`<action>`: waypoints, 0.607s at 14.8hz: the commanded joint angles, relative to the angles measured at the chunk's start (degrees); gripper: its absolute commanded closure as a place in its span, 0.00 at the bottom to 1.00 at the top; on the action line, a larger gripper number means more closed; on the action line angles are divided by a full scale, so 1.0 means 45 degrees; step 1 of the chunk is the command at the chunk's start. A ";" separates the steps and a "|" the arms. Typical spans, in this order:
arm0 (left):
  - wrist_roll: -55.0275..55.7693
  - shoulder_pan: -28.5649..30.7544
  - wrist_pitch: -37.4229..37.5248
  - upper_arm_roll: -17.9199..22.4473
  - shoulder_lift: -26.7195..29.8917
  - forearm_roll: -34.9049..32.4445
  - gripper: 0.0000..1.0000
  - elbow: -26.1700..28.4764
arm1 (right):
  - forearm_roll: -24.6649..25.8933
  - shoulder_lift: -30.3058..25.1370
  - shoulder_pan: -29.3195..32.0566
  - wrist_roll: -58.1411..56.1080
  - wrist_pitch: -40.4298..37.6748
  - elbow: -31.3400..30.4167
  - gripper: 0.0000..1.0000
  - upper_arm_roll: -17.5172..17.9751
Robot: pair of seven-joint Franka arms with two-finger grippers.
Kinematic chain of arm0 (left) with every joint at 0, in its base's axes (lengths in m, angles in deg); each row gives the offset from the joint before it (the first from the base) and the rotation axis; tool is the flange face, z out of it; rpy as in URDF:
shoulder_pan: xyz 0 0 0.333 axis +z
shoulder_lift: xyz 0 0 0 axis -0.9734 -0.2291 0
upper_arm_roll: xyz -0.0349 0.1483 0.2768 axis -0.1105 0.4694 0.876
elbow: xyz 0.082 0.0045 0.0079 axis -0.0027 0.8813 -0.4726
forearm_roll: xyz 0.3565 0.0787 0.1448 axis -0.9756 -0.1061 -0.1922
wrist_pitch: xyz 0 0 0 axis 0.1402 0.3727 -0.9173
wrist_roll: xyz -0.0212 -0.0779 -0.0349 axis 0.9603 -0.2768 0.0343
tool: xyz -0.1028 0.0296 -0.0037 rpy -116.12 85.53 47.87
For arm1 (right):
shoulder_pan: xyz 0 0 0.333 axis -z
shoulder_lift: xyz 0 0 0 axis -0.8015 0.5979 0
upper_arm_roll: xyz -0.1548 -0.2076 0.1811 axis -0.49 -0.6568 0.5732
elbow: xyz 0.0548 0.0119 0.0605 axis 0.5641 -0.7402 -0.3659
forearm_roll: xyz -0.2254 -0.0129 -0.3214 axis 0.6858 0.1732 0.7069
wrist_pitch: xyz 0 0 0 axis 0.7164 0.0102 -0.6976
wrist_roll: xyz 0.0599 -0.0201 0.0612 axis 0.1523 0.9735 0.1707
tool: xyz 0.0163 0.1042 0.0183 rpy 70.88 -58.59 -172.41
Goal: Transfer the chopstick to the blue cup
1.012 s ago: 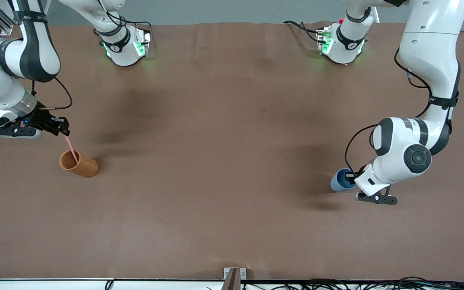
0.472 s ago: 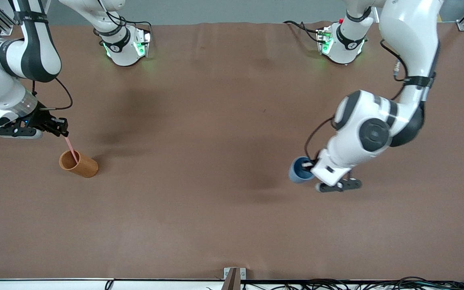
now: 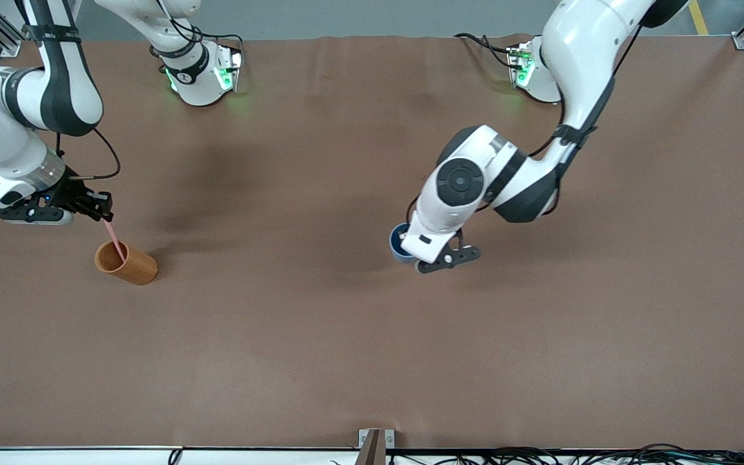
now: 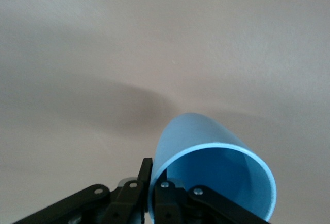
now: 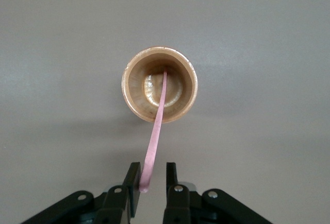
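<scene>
The pale-pink chopstick [image 3: 112,237] leans out of an upright orange-brown cup [image 3: 128,263] near the right arm's end of the table. In the right wrist view, my right gripper [image 5: 152,175] straddles the chopstick's [image 5: 154,131] top end. One finger [image 5: 133,180] touches it and a gap shows to the other, so the gripper is open. The chopstick's lower end rests inside the orange-brown cup [image 5: 135,100]. My left gripper [image 4: 153,183] is shut on the rim of the blue cup [image 4: 206,152], one finger inside and one outside. The blue cup [image 3: 398,242] hangs tilted over the middle of the table.
Brown cloth covers the table [image 3: 320,349]. Both arm bases [image 3: 201,74] stand along the edge farthest from the front camera. A small bracket [image 3: 375,442] sits at the nearest edge.
My left arm has swept the blue cup from its own end of the table to over the middle. The right gripper has stayed at the chopstick's top end.
</scene>
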 commanded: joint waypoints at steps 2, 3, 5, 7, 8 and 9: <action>0.1249 -0.0601 -0.0625 -0.0051 -0.1050 -0.0863 1.00 -0.0768 | -0.0364 -0.0160 0.0060 -0.0170 0.0215 -0.0254 0.84 0.0070; 0.1600 -0.0737 -0.0859 -0.0051 -0.1168 -0.1020 1.00 -0.0749 | -0.0364 -0.0160 0.0060 -0.0189 0.0157 -0.0254 0.87 0.0070; 0.1798 -0.0816 -0.1425 -0.0070 -0.1519 -0.1391 0.99 -0.0749 | -0.0364 -0.0160 0.0060 -0.0131 0.0156 -0.0157 0.95 0.0070; 0.1702 -0.0739 -0.1486 -0.0070 -0.1560 -0.1412 0.99 -0.0749 | -0.0364 -0.0160 0.0040 -0.0053 0.0059 0.0193 0.97 0.0070; 0.1624 -0.0700 -0.1467 -0.0070 -0.1560 -0.1432 0.98 -0.0730 | -0.0345 -0.0160 0.0040 -0.0091 -0.0057 0.0505 0.97 0.0090; 0.1565 -0.0680 -0.1486 -0.0051 -0.1598 -0.1451 0.95 -0.0710 | -0.0345 -0.0160 0.0040 -0.0131 -0.0484 0.0933 0.97 0.0090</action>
